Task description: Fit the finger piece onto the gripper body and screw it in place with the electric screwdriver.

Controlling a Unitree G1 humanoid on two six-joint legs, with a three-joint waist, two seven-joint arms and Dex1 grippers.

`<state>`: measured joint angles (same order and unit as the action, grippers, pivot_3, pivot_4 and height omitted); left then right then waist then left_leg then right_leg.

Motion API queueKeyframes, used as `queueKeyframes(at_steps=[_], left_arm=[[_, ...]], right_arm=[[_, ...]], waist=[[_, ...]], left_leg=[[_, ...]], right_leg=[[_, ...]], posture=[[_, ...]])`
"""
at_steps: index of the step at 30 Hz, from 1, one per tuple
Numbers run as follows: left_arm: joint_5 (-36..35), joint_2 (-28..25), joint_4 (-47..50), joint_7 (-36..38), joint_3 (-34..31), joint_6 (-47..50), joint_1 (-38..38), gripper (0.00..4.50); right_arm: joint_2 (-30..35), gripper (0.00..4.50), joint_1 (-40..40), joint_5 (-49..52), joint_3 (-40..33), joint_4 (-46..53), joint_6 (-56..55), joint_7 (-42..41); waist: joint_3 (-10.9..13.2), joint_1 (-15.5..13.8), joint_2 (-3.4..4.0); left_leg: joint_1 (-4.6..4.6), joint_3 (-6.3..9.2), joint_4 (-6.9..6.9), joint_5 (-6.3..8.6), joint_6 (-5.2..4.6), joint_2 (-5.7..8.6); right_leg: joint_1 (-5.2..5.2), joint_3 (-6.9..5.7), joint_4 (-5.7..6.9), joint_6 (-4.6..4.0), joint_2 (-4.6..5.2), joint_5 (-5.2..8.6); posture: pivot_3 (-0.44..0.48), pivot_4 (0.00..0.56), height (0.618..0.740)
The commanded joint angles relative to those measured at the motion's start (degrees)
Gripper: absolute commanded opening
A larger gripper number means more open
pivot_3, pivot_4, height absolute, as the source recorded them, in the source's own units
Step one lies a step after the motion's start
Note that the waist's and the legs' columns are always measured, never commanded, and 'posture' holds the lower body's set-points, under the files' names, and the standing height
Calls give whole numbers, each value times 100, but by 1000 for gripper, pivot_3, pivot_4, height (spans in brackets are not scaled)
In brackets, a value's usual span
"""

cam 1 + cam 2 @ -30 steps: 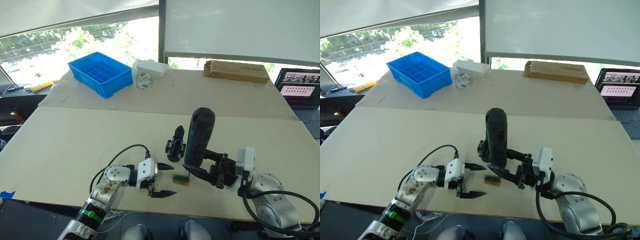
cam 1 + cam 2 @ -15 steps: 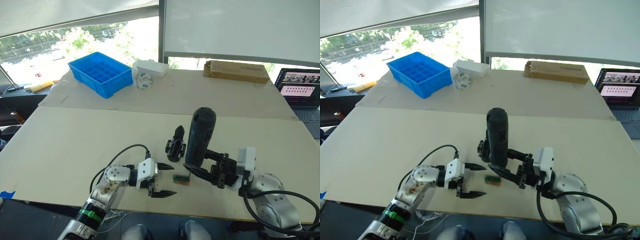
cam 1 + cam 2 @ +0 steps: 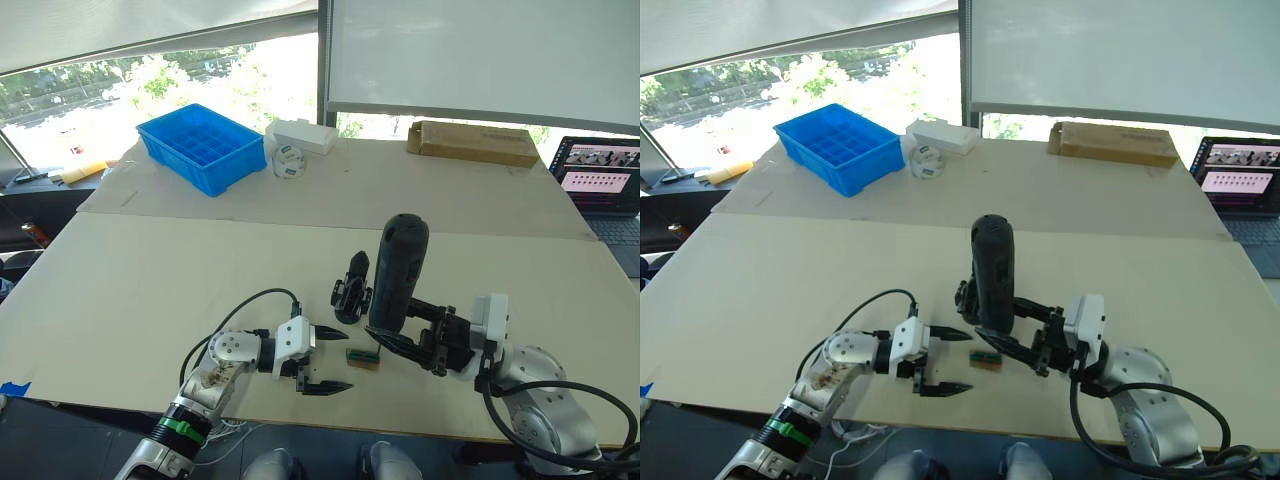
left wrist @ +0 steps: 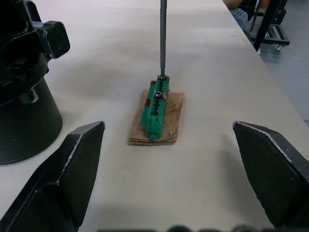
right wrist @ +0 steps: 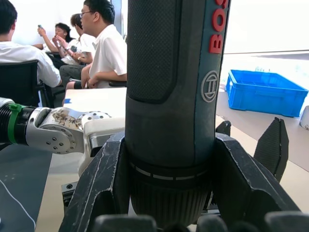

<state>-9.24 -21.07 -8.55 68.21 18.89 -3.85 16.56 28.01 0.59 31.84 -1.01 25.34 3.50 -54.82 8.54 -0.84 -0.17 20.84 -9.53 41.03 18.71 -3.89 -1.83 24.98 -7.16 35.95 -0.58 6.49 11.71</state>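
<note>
Bit down on the screw block, picking up a screw

My right gripper [image 3: 400, 345] is clamped around the screwdriver [image 3: 399, 272], upright so its bit [image 4: 162, 38] meets a screw in the green-topped block [image 4: 157, 113]. My left gripper [image 3: 325, 360] waits beside the block, fingers spread wide and empty, leaving the bit room. The gripper body [image 3: 352, 291] stands just behind; I cannot pick out the finger piece.

Both head views look down over the table [image 3: 150, 290] from above (same scene). The left wrist view sits low, facing the green-topped block [image 4: 157, 115]. The right wrist view hugs the screwdriver [image 5: 174, 96].
</note>
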Motion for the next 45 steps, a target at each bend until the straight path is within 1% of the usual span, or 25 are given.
queueKeyframes(at_steps=[1,8,16,22,26,29,34,40,43,45], left_arm=[[-55,14,-110,81,102,-10,-138,4500],[-489,-156,146,323,-190,-65,-240,4500],[-1486,-551,910,607,-818,343,-406,4500],[-2244,-836,1612,406,-1424,1031,-539,4500],[-2575,-928,1701,180,-1843,1371,-502,4500],[-2549,-945,1409,169,-2032,1329,-428,4500],[-2340,-753,942,77,-2126,1015,-187,4500],[-2238,-628,620,53,-2133,882,13,4500],[-2215,-605,502,91,-2072,930,165,4500],[-2201,-593,458,94,-2055,939,221,4500]], right_arm=[[34,1916,-204,312,-177,476,7,86],[224,1916,-427,643,-337,746,336,246],[491,1916,-858,1229,-709,1064,911,661],[801,1916,-1184,1787,-1146,1258,1334,992],[1031,1916,-1448,2129,-1412,1242,1562,1101],[1174,1916,-1700,2253,-1552,1050,1647,1054],[1312,1916,-2069,2330,-1640,675,1726,928],[1118,1916,-2830,2444,-1440,317,1975,1220],[947,1916,-3318,2450,-1217,116,2195,1430],[878,1916,-3475,2445,-1158,42,2285,1501]], waist=[[0,2,0],[0,19,0],[4,32,-1],[4,21,-1],[5,22,-2],[5,25,-2],[6,21,-3],[8,38,-5],[8,65,-4],[8,75,-4]], left_leg=[[0,0,0,0,0,0],[3,0,-2,0,1,-1],[23,2,4,-4,6,-3],[26,3,5,-3,6,-2],[26,2,3,-4,6,-2],[25,1,3,-5,9,-2],[24,-7,5,-5,9,-1],[25,-14,4,-6,9,2],[24,-15,1,-8,13,1],[24,-15,2,-9,16,1]], right_leg=[[0,0,0,0,0,0],[6,1,0,-1,-1,0],[25,-1,5,-4,-2,-1],[23,-2,2,-3,-2,-1],[23,-2,1,-2,-7,-1],[23,-2,2,-2,-11,-1],[22,-7,2,-1,-18,-2],[26,-17,1,0,-23,-2],[27,-17,2,0,-26,-2],[28,-18,4,-1,-27,-2]], posture=[[0,150,740],[0,150,740],[0,150,740],[0,150,740],[0,150,740],[0,150,740],[0,150,740],[0,150,740],[0,150,740],[0,150,740]])
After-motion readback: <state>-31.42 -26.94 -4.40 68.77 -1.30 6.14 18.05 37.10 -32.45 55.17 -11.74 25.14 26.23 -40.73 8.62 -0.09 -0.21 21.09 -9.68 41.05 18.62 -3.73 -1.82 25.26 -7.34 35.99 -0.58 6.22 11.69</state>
